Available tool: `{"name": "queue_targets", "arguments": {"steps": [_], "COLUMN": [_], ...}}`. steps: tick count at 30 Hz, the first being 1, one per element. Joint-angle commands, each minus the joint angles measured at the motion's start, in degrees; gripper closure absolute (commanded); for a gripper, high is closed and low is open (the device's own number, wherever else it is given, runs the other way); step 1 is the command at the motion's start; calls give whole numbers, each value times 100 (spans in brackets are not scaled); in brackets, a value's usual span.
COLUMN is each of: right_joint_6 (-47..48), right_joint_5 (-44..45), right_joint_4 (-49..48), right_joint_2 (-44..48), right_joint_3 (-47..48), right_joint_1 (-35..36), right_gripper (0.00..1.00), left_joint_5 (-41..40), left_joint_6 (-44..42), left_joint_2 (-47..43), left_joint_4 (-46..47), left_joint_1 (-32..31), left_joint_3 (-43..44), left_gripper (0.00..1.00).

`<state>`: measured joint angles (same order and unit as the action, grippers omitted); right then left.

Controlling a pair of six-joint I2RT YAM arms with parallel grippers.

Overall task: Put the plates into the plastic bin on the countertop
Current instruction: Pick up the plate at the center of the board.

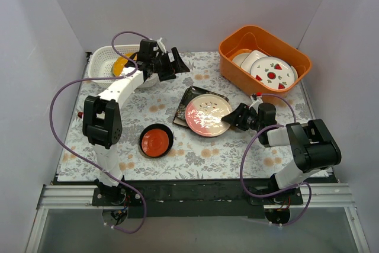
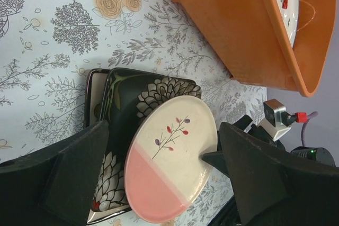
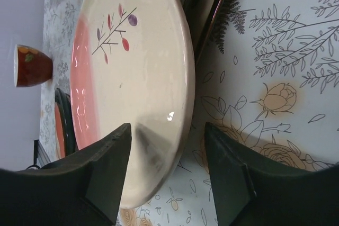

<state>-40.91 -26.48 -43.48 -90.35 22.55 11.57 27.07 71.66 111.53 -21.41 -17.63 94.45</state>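
Pale grey-white fern-printed countertop, white perforated plastic bin at its far left, deep orange plastic tub at far right, dark-rimmed square plate at centre beneath a dark floral square plate, small round red dark-rimmed dish near front left.

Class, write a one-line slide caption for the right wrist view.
Open right gripper straddling the rim of the pink-and-cream plate, stacked on a dark square plate on the fern-printed countertop.

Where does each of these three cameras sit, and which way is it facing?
Top external: above, behind the bases, looking down on the countertop; both arms show.
Left wrist: on the left arm, looking between its fingers at the pink plate and orange tub.
Right wrist: on the right arm, close on that plate's rim between its fingers.
Shared: all three show the pink plate.
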Motion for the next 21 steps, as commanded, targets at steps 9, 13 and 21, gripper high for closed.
{"name": "queue_targets", "arguments": {"steps": [9,13,21], "right_joint_6": [-269,-269,-374], "right_joint_5": [-305,-314,-367], "right_joint_4": [-608,-626,-731], "right_joint_2": [-247,-194,8], "right_joint_3": [-22,-48,-154], "right_joint_1": [-24,-41,-85], "right_gripper": [86,99,99], "left_joint_5": [18,53,97], "left_joint_6": [-205,-214,-240], "left_joint_2": [-333,-298,-263], "left_joint_4": [5,14,-4], "left_joint_1": [49,49,31], "left_joint_3": [117,108,108], "left_gripper": [16,16,16]}}
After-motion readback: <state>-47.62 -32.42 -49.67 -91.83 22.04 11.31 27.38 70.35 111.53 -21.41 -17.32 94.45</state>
